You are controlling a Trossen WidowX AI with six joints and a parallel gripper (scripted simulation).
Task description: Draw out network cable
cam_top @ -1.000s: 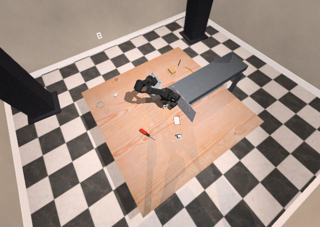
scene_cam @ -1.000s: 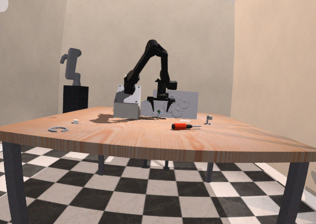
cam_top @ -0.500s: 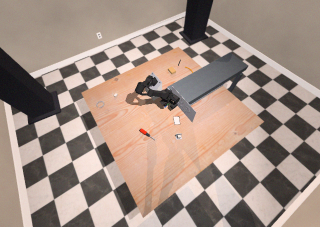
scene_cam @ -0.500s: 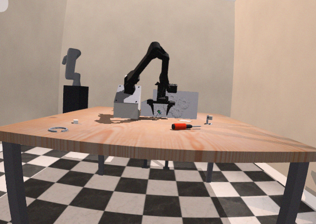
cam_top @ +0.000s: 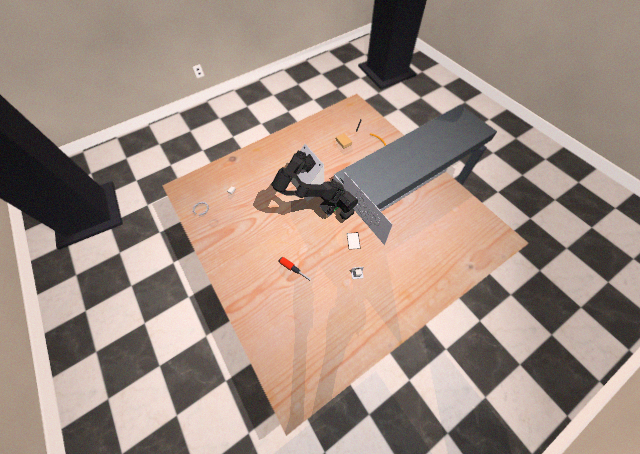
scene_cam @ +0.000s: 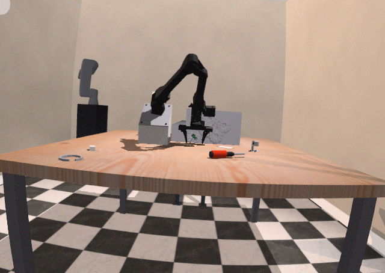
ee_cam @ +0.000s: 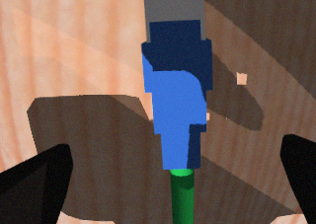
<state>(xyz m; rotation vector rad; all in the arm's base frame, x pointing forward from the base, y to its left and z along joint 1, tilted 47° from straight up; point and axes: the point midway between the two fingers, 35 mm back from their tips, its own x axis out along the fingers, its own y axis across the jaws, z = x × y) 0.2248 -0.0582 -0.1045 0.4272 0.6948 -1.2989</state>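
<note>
The network cable's blue plug (ee_cam: 177,86) with a grey tip lies over the wooden table, and its green cable (ee_cam: 184,214) runs back toward the panel. In the wrist view my gripper (ee_cam: 178,152) is open, with a black finger on each side of the plug and clear gaps between. In the exterior view the gripper (scene_cam: 194,138) hangs fingers-down in front of the grey panel (scene_cam: 222,127), with the green cable (scene_cam: 193,136) between the fingers. In the top view the gripper (cam_top: 338,210) is beside the panel (cam_top: 368,212). The yellow band is visible in the top view. The white rectangle (cam_top: 353,240) lies on the table near the panel.
A long grey cover (cam_top: 413,154) stretches behind the panel. The network jack on its bracket (cam_top: 356,272) stands beyond the white rectangle. A red screwdriver (cam_top: 291,266), a grey ring (cam_top: 201,209), a small white block (cam_top: 231,189) and a tan block (cam_top: 343,140) lie on the table.
</note>
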